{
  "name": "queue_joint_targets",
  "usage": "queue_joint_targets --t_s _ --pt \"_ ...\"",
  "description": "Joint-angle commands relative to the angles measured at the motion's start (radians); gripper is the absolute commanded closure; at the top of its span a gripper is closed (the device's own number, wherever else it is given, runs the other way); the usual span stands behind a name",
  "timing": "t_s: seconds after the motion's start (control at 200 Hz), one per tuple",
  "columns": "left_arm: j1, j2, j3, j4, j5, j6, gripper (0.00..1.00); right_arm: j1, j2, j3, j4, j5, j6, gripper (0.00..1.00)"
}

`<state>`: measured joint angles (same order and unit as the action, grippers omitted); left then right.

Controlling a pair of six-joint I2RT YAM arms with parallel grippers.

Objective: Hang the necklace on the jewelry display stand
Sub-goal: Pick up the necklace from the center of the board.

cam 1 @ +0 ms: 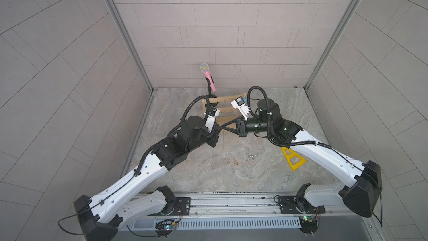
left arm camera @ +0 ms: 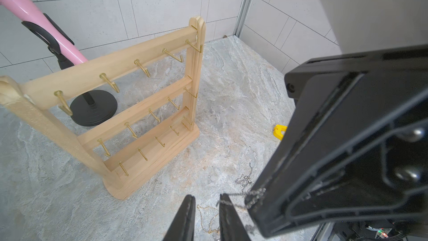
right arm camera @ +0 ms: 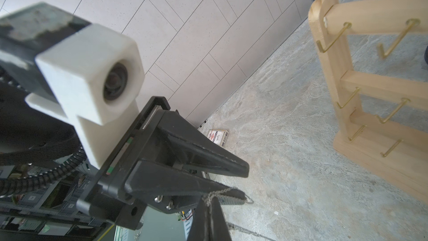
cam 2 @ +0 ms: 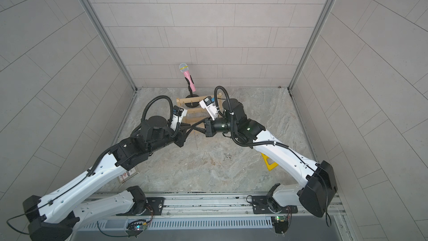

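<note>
We see the right claw [left arm camera: 254, 200] closed at its very tips on the necklace [right arm camera: 218, 193], a thin silver chain; the left claw [left arm camera: 206, 199] meets it tip to tip with its jaws apart, and the chain lies over one of its fingers [right arm camera: 190, 185] and is not pinched there; below the two claws a strand of the chain hangs down toward the worktop [left arm camera: 231, 89], and we cannot tell if it reaches it. The jewelry display stand [left arm camera: 111, 66] is upright on the worktop just beyond both claws, its hooks turned toward them; behind it, farther from the claws, a pink microphone [cam 1: 209, 77] sits in a black holder. Under the left claw lies a gold chain [left arm camera: 208, 221]; near it, on the side of the right claw, lies a small heap of silver chain [left arm camera: 243, 179]; a yellow piece [cam 1: 293, 158] lies partly beneath the right arm.
</note>
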<state>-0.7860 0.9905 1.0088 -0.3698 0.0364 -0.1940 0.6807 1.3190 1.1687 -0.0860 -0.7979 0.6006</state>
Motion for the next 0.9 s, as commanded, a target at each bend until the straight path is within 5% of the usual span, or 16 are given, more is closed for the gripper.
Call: queue_joint_targets --t_s 0.0,0.896 --pt "-0.003 -0.012 -0.015 0.031 -0.007 0.002 0.77 0.007 0.000 0.011 0.018 -0.009 0.007 1.00" --pt "-0.004 -0.038 -0.077 0.146 -0.039 0.002 0.77 0.014 0.025 0.008 0.064 -0.024 0.041 1.00"
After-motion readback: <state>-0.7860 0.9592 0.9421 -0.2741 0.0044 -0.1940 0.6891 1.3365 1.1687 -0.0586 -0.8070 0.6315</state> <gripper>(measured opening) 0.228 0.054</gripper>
